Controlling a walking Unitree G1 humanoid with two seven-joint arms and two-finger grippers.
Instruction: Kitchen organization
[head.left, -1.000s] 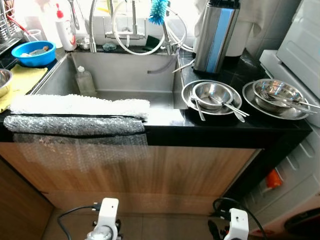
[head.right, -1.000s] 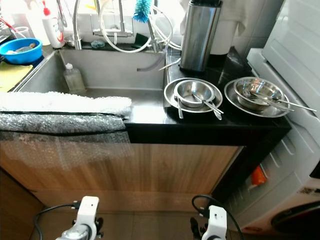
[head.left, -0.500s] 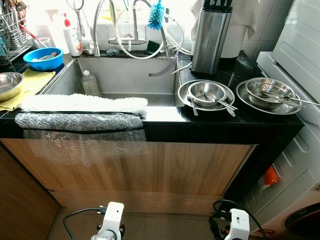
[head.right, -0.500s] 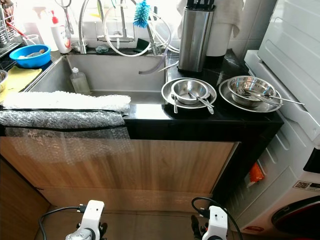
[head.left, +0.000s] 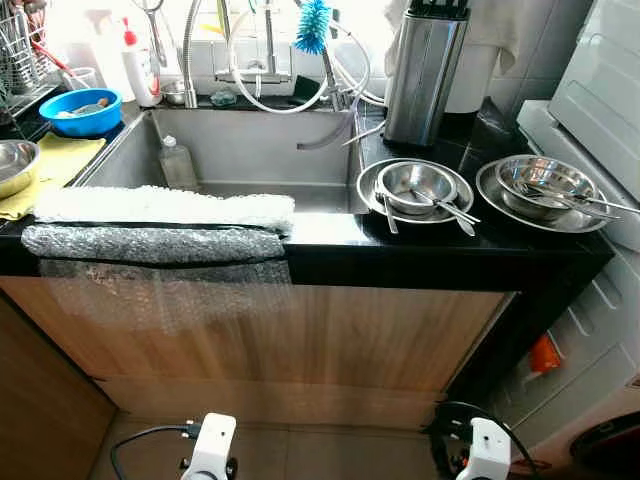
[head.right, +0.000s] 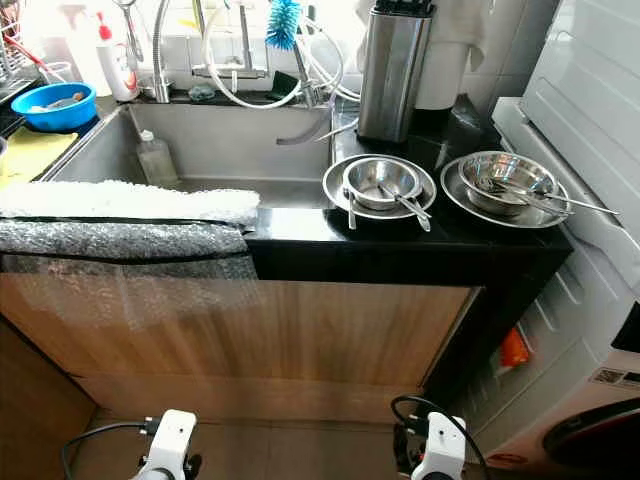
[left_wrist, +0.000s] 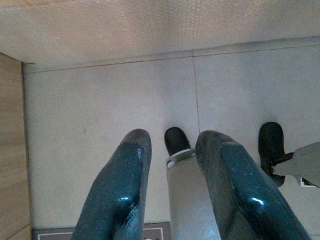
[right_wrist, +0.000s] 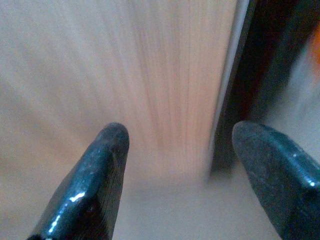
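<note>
Hanging low, we keep our left end effector (left_wrist: 170, 195) slightly parted and right end effector (right_wrist: 182, 185) wide apart, both empty, below the counter (head.left: 430, 250) ahead.

Counter right of sink (head.left: 250, 150): two bowl-and-plate stacks (head.left: 420, 190) (head.left: 548, 190), knife block (head.left: 425, 70) behind. Bare strip along front edge.

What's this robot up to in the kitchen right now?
Nothing is being handled yet. The robot stands facing the sink, both arms hanging low in front of the wooden cabinet. The left gripper points at the floor and the right gripper at the cabinet front; both are open and empty. On the black counter to the right, two sets of steel bowls with spoons wait untouched.
</note>
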